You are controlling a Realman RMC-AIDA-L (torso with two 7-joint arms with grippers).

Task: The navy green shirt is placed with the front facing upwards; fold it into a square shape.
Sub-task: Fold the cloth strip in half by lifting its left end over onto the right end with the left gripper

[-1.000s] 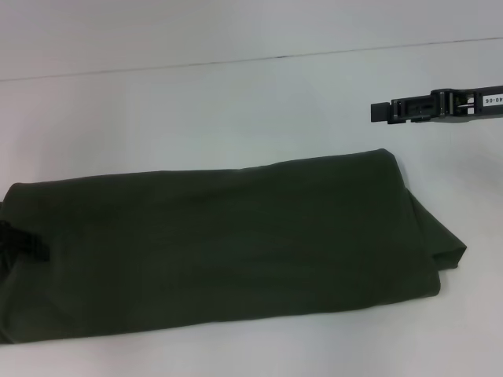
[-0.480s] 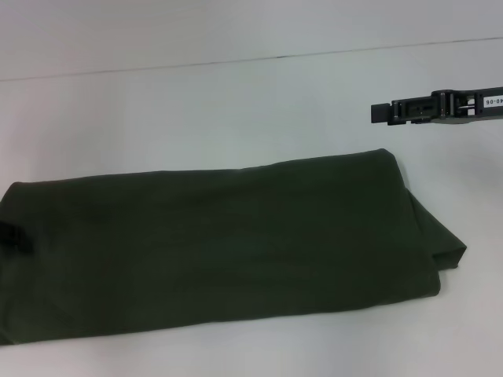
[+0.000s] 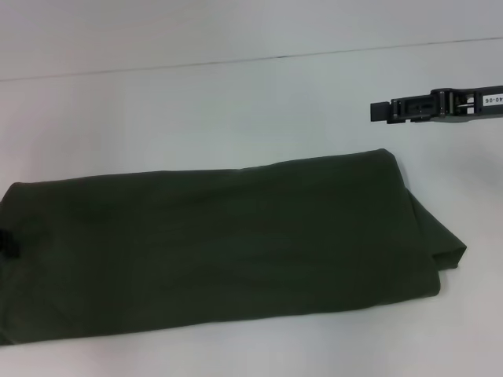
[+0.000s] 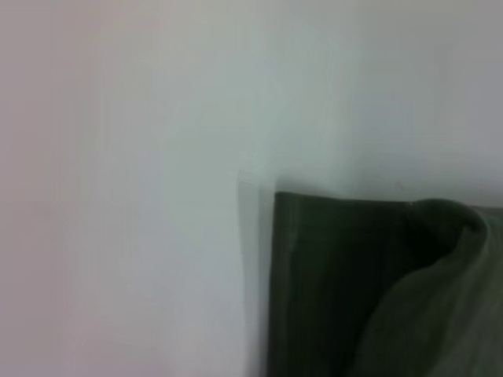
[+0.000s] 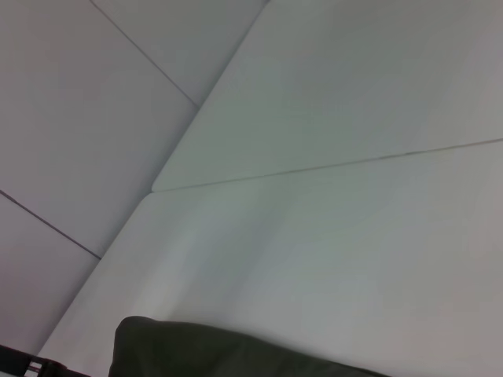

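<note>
On the white table [image 3: 236, 94], the navy green shirt [image 3: 228, 243] lies folded into a long band, not yet square; beyond its far corner the right gripper [image 3: 385, 111] hovers, fingers partly open, while the left gripper [image 3: 6, 243] at its other end is too hidden to tell.

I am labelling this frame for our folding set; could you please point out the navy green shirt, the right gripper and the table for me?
navy green shirt [image 3: 228, 247]: head view, middle of the folded plain green cloth.
right gripper [image 3: 382, 111]: head view, tip of the black fingers, above the table beyond the shirt.
table [image 3: 220, 118]: head view, bare white top behind the shirt.

Soft, even, shadowless room light.
The left wrist view is blurred; the dark olive-green cotton shirt [image 3: 228, 247] reads nearly black.
</note>
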